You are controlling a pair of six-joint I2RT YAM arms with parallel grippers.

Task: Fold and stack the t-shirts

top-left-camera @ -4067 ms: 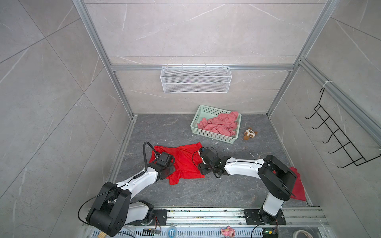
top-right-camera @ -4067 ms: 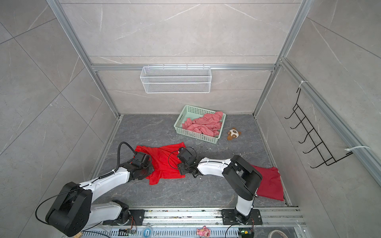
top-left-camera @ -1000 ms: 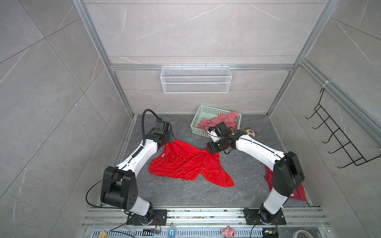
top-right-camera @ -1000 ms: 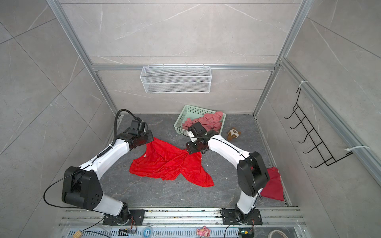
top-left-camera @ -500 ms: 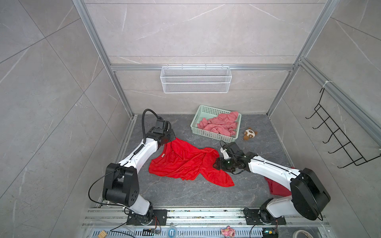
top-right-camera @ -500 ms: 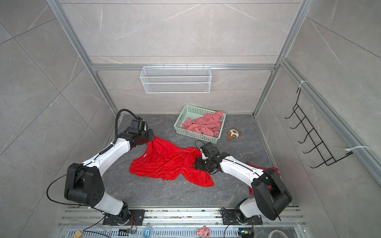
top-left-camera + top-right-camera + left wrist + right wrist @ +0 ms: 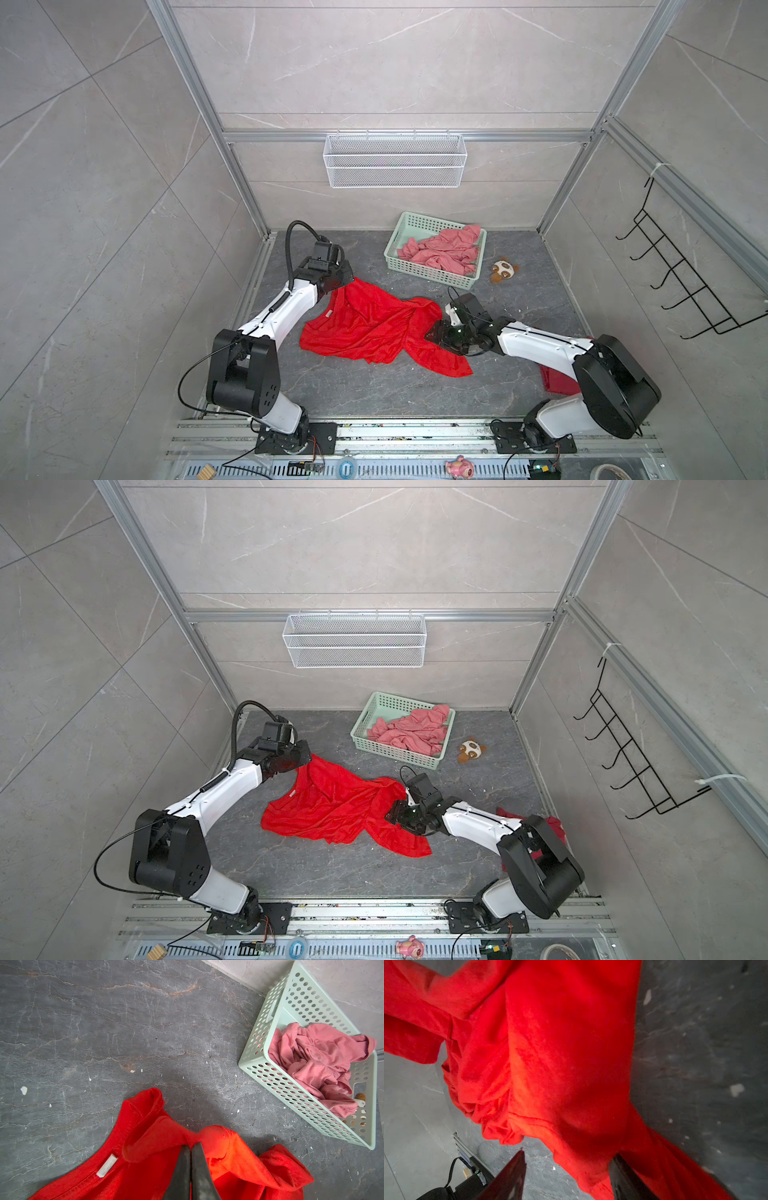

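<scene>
Since a second ago the right arm has dropped from beside the basket [image 7: 432, 279] to the loose side of the red t-shirt [image 7: 365, 328]. The shirt lies rumpled on the floor, stretched between the two grippers. The left gripper [image 7: 190, 1147] is pinched tight on a bunch of cloth by the collar, with the white label [image 7: 107, 1165] just off to one side of its fingers. The right gripper [image 7: 566, 1153] has its jaws apart, the shirt's edge just ahead of its tips and brushing one finger. In the blurred wrist view I can't say whether any cloth truly sits between them. To do this well, I'd judge it should catch a single layer at the hem or sleeve before closing, then draw away from the left gripper to flatten the shirt. Beyond the left gripper's tips the basket holds crumpled pink t-shirts [image 7: 440, 251]. A darker crimson t-shirt [image 7: 555, 380] lies back behind the right arm.
</scene>
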